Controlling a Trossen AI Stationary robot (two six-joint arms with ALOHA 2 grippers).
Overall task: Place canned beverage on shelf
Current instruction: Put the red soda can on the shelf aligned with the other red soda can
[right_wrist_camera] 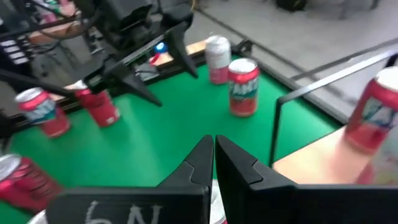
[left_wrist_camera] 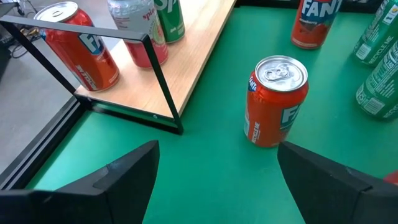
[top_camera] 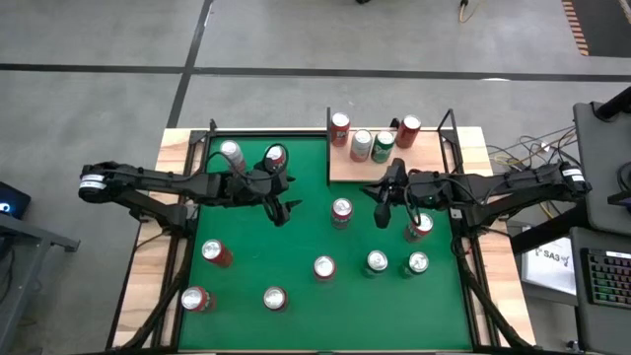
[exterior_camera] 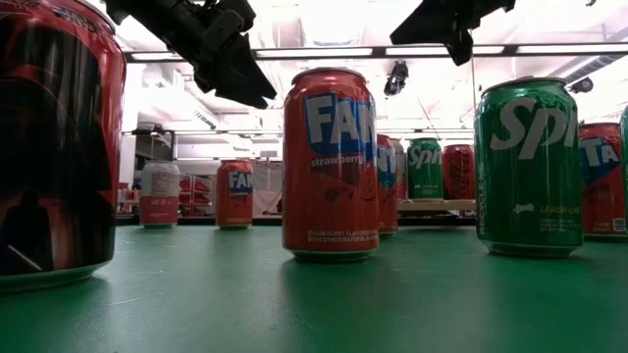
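High view: four cans are already standing on the shelf, while the left tool is hovering open, empty, near an orange can just beside the shelf, and the right tool is moving, closed.

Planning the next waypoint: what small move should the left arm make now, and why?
Probably ease the left gripper toward the orange can near the shelf: its fingers are open and empty, and that upright can sits just ahead of the right one. The right gripper is shut, moving.

Four cans stand on the shelf; both tools seemingly hover empty.
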